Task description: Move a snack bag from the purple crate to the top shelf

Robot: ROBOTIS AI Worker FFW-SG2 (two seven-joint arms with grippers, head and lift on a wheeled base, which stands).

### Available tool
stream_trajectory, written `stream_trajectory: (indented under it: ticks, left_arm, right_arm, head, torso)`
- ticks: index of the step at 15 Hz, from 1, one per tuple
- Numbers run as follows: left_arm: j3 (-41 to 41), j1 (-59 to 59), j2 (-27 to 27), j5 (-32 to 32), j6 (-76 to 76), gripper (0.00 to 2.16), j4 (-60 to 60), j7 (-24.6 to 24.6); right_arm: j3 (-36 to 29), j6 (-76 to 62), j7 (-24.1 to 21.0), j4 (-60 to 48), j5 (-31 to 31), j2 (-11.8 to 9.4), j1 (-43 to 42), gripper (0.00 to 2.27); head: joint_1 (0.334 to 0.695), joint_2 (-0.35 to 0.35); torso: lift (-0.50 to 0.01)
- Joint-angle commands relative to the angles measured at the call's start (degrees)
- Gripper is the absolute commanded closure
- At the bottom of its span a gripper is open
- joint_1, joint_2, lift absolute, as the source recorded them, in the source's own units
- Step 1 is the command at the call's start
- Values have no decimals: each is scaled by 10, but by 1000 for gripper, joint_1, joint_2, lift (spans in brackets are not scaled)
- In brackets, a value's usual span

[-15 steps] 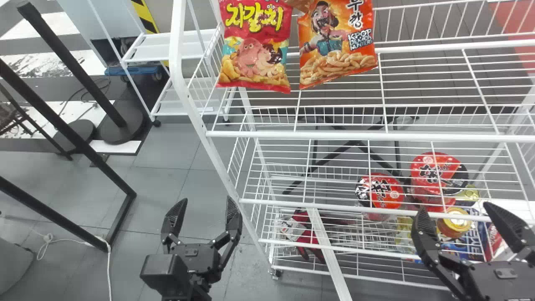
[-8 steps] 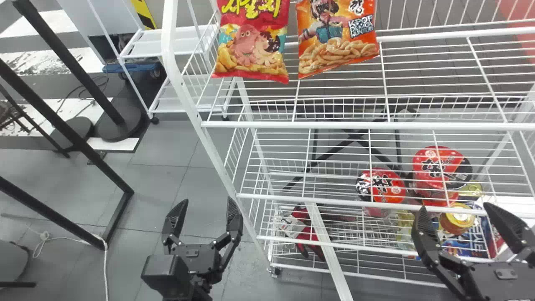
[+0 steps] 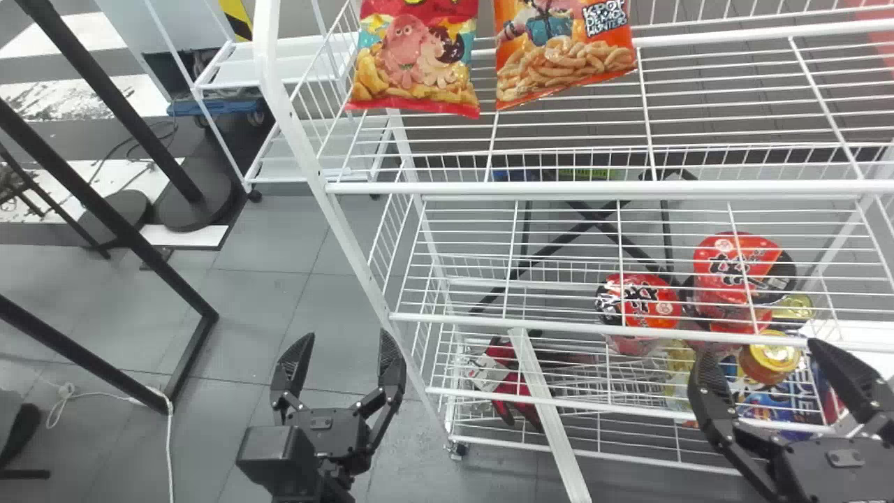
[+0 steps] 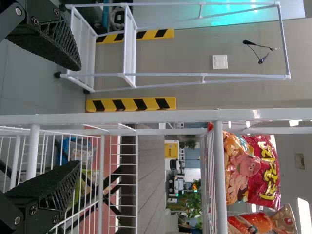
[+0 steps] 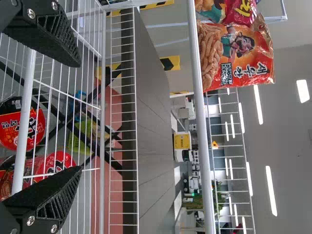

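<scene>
Red bag [image 3: 417, 66] cropped in head view.

Head view's top edge chops the red snack bag [image 3: 415, 63] and orange snack bag [image 3: 562, 63] up on the white rack [image 3: 489, 187]. Low in the rack, bars [image 3: 594, 406] and a slat [image 3: 550, 419] half hide some red thing [image 3: 513, 390], can't tell what lol.

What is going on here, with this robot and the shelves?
At this moment, neither gripper is handling anything. The left gripper and right gripper both have empty, open jaws, near the front of the white wire rack. A red snack bag and an orange snack bag stand side by side on the top shelf.
</scene>
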Motion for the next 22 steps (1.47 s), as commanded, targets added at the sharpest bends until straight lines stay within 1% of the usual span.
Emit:
stream_trajectory:
  ticks: [1, 7, 22]
  left_arm:
    - [-1, 1, -1, 0, -1, 147, 0, 0]
    - [-3, 1, 0, -2, -1, 147, -3, 1]
    - [-3, 8, 1, -2, -3, 147, -10, 1]
  right_arm:
    - [1, -1, 0, 1, 0, -1, -1, 49]
    - [2, -1, 0, -1, 2, -6, -1, 39]
    - [8, 13, -1, -13, 6, -7, 3, 26]
  head:
    - [695, 224]
    - [695, 221]
    - [695, 231]
  torso:
    - [-227]
    - [-251]
    - [-310]
